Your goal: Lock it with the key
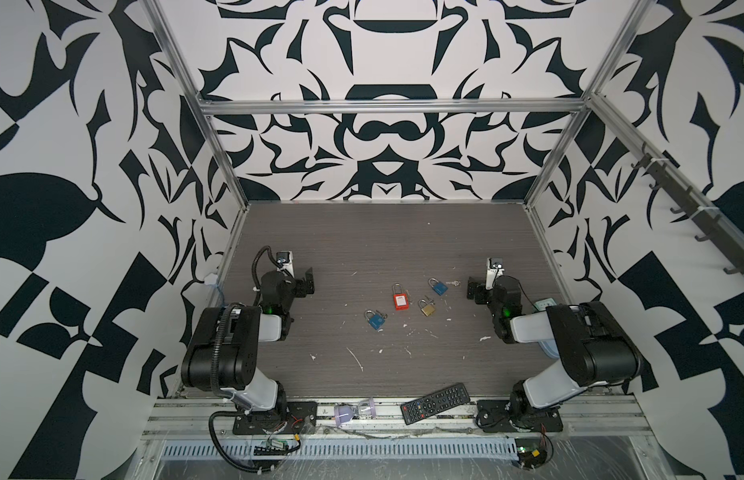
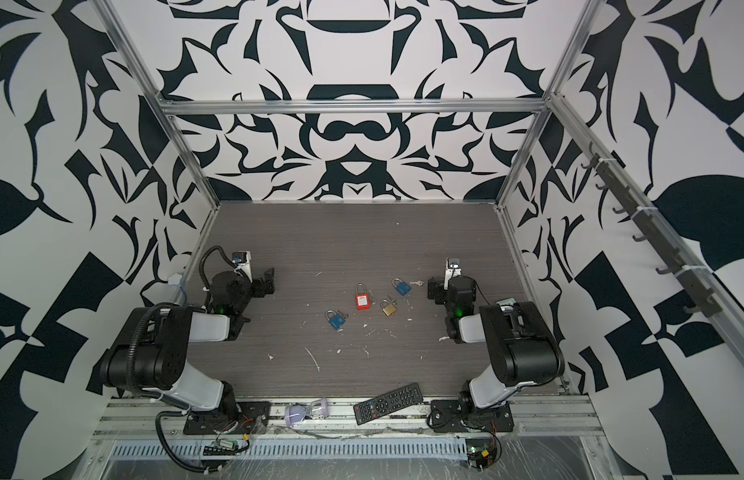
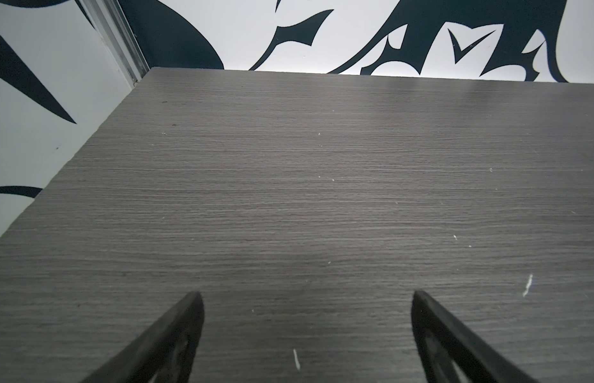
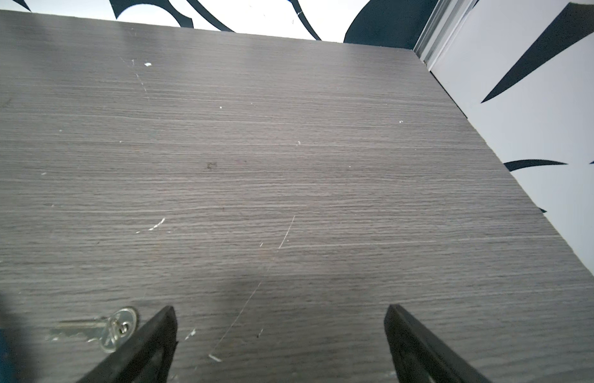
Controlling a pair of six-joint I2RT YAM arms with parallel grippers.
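Table point(image 1: 362, 241): grey wood-grain top with scattered white scuffs, inside black-and-white patterned walls.
Key point(image 1: 454, 284): silver, lying flat on the table towards the right, between the far blue lock and the right gripper. In the right wrist view, the key point(image 4: 118, 328) has its round bow just beside one finger point(image 4: 149, 335), and its blade points towards the blue lock body at the picture's edge.
Far blue lock point(image 1: 439, 286): flat on the table just beside the key, shackle pointing away from the arm bases. Also in a top view point(image 2: 401, 286).
Red lock point(image 1: 400, 300): near the middle of the table with a white label on its body, the tallest of the four.
Brass lock point(image 1: 427, 308): just beside the red lock on its right, nearer the arm bases than the far blue lock.
Near blue lock point(image 1: 374, 320): left of the red lock, the closest lock to the arm bases.
Shackles: whether they are latched cannot be told.
Left gripper point(image 3: 307, 295): jaws spread wide with nothing between them, over bare table on the left, well apart from the locks. Seen from above point(image 1: 311, 281).
Right gripper point(image 4: 280, 308): jaws spread wide and empty, low over the table near the key and not touching it. Seen from above point(image 1: 472, 289).
Remote point(image 1: 439, 402): black, on the front edge between the arm bases.
Hourglass point(image 1: 356, 411): pale, lying on its side on the front rail, left of the remote.
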